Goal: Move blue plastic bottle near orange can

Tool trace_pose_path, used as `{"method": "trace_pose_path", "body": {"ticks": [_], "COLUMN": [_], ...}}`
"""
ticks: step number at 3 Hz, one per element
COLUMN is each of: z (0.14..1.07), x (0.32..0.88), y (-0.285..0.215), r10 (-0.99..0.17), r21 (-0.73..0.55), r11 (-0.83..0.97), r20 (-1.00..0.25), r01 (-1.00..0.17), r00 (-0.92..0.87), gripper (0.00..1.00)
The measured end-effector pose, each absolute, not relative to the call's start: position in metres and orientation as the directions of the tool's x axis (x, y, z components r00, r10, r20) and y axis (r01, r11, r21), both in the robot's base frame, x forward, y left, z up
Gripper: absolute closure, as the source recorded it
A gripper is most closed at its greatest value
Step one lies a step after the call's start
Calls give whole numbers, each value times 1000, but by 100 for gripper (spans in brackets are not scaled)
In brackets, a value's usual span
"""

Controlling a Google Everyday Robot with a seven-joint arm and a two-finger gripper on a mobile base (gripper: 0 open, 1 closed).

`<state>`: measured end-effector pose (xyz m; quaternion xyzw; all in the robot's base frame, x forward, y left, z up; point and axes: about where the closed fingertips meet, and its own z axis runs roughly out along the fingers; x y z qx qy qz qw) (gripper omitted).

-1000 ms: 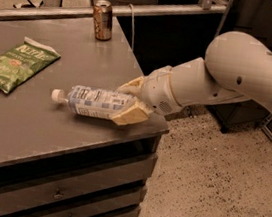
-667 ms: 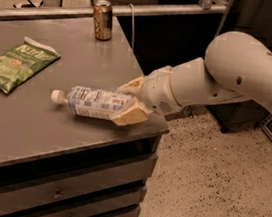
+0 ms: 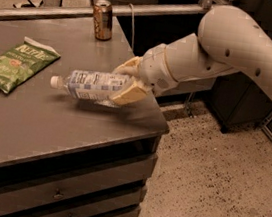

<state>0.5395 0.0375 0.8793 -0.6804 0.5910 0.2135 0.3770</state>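
Note:
The blue plastic bottle is clear with a white cap and a pale blue-and-white label. It is held on its side, cap pointing left, a little above the grey table. My gripper is shut on the bottle's base end, with one cream finger above it and one below. The orange can stands upright at the table's far edge, well behind the bottle and apart from it.
A green chip bag lies flat on the table's left side. The table's right edge and front corner are just below my gripper. Drawers run under the tabletop. Speckled floor lies to the right.
The bottle has risen off the table in my gripper and moved slightly toward the far side. The can and chip bag have not moved.

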Motion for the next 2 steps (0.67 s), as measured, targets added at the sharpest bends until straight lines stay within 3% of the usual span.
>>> {"method": "trace_pose_path", "body": {"ticks": [2], "z": [907], "x": [605], "y": [47], "r10": [-626], "r21": [-382], "r11": [-90], "r20": [-696], "r01": [-920], "r00": [351], "gripper": [100]}}
